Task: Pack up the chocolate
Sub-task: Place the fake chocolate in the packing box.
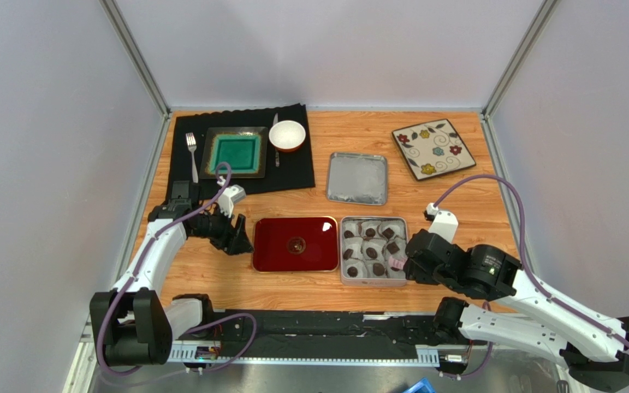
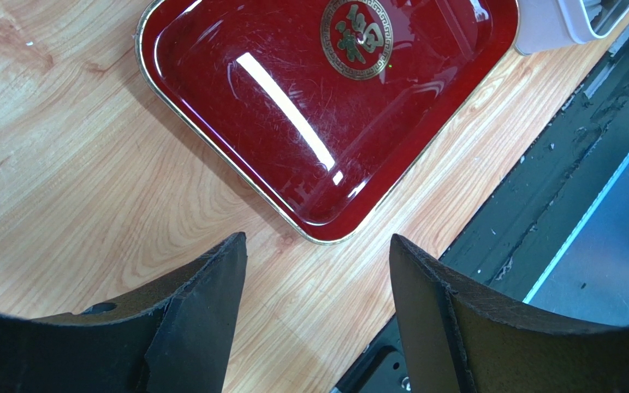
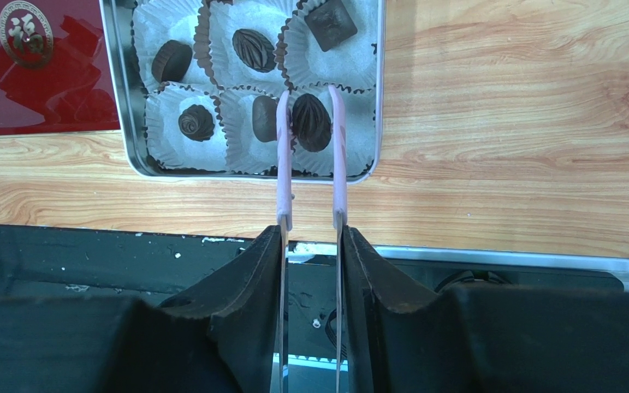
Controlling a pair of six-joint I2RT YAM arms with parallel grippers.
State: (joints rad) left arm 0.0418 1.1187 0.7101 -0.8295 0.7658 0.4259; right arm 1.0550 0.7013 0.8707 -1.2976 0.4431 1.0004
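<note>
Right pincer [image 3: 313,237] grips tongs [image 3: 283,164] straddling chocolate [image 3: 312,123] at tin [image 3: 380,90] edge; left pincer [image 2: 318,246] gapes.

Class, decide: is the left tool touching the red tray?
Apart. Left wrist view shows bare table wood between the left tool and the red tray rim.
</note>
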